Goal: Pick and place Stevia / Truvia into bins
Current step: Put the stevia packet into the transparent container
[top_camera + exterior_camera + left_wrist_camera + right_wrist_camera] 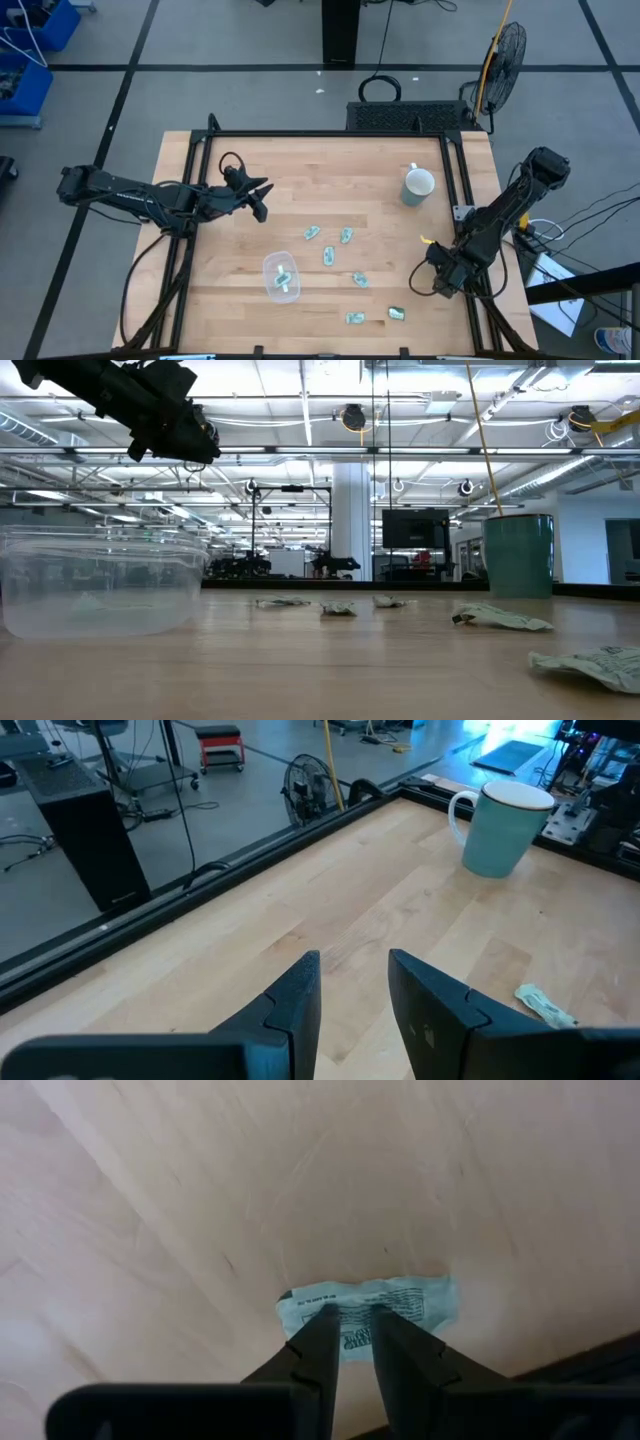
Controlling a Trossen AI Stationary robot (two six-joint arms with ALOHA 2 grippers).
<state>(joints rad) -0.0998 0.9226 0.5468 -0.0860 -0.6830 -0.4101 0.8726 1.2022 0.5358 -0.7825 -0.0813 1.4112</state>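
Several pale green and white Stevia packets (328,255) lie flat on the wooden table, to the right of the clear bin (281,275). The bin stands on its base and seems to have a packet (284,281) inside. In the low view the bin (100,580) is close on the left, with packets (500,619) beyond it. My right gripper (440,280) is low near the table's right edge, part open just above one packet (365,1308). My left gripper (262,195) hovers open over bare wood beyond the bin; it also shows in its wrist view (355,965). My right gripper has its two parted fingertips over a Stevia packet, at the middle of one long edge (352,1330). The fingers come from above, pointing down, across the packet. Whether the packet is off the wood, I cannot tell.
A pale teal mug (418,183) stands toward the far right of the table and also shows in the left wrist view (505,825). A black frame rail (465,190) runs along the table's edges. A fan (503,50) stands on the floor beyond.
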